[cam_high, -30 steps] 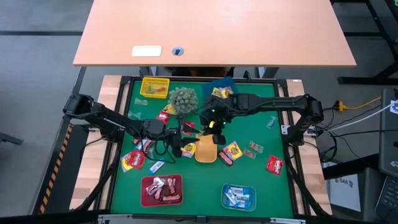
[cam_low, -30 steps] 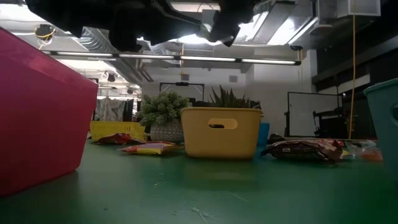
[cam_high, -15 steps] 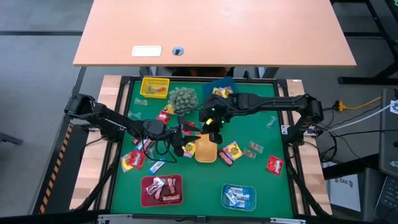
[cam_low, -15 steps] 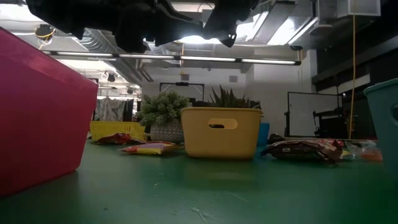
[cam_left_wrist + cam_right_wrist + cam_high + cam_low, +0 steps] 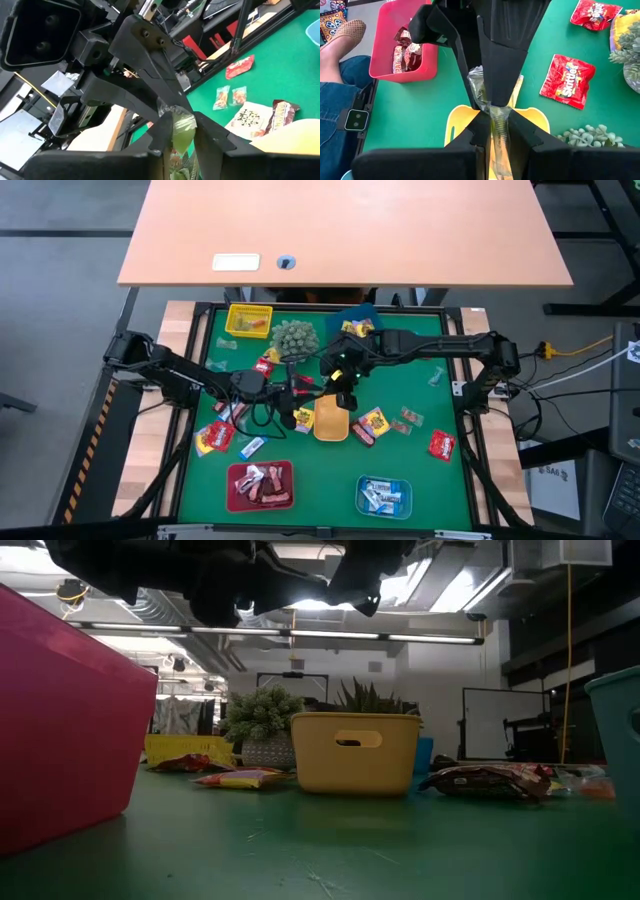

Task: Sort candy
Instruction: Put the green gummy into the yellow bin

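Since closing, left gripper (image 5: 177, 137) pinching green candy (image 5: 181, 131), right gripper (image 5: 495, 131) unchanged

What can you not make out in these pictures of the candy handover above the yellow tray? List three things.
- High view: the pale green candy, hidden by both pincers.
- Low view: the left pincer and right pincer, cut off by the top edge.
- High view: the yellow tray contents, too small.

Crowded middle, open front

We see both arms (image 5: 300, 390) meeting above the yellow tray (image 5: 331, 423); bare green mat (image 5: 325, 480) lies between the red tray (image 5: 260, 485) and blue tray (image 5: 384, 496).
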Tool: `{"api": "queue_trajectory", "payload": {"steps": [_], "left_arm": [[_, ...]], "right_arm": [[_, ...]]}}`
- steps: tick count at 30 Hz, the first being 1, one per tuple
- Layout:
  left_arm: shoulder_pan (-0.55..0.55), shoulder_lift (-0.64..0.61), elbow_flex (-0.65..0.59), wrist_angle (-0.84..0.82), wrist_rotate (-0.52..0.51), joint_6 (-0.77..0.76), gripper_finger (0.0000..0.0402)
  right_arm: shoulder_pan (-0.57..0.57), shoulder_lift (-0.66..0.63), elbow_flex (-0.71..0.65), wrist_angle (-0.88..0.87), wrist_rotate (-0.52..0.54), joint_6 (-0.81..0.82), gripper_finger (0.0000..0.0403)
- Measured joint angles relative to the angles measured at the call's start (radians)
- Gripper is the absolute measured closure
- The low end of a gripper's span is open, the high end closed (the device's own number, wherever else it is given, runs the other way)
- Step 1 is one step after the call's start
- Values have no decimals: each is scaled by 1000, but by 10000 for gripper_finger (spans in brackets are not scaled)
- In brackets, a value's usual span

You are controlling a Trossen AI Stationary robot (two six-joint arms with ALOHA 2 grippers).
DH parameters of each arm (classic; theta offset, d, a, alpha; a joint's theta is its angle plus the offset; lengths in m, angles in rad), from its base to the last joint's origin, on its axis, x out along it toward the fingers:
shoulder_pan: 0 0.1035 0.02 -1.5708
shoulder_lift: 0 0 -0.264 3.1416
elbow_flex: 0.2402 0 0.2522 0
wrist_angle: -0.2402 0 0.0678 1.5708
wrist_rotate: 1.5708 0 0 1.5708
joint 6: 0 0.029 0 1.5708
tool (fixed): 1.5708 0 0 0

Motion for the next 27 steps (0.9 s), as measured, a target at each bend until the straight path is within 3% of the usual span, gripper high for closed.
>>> {"api": "queue_trajectory", "payload": {"steps": [8,19,23,27], "left_arm": [[0,0,0,-1,0,0,362],[1,0,0,-5,-2,-2,362],[1,0,0,-4,-7,-2,362],[2,0,0,-13,-27,-2,363]], "right_arm": [[0,0,0,0,0,-1,353],[0,0,0,-3,65,-2,240],[-12,-4,1,-13,69,-2,225],[-27,-6,68,-137,72,-20,227]]}}
